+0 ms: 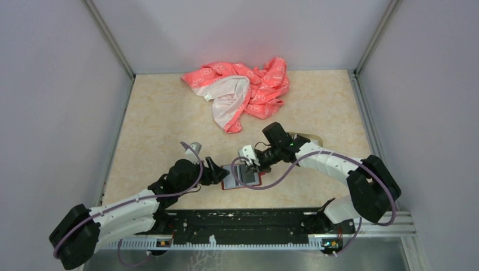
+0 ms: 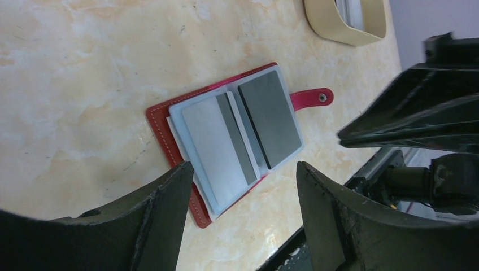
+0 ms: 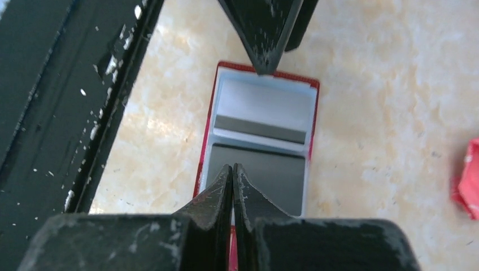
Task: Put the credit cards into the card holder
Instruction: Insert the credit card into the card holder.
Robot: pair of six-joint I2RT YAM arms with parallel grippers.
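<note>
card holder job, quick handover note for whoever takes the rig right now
Grippers: left gripper open and empty, straddling one end of the card holder; right gripper shut and empty, tips over the holder.
Things: card holder lies open on the table.
Done: two credit cards sit in its pockets.
Left: the tray contents are only partly visible, so check it for more cards.

One card holder [image 2: 161, 125] is counted on the one bench [image 1: 164, 124], and two credit cards [image 2: 270, 118] are seen in its pockets (one pale with a dark stripe, one dark all over). One oval beige tray [image 2: 329, 27] and one pink-and-white cloth [image 1: 243, 93] are also counted. Two arms are counted, a left arm [image 1: 127, 209] and a right arm [image 1: 330, 164], each with one pair of jaws.
</note>
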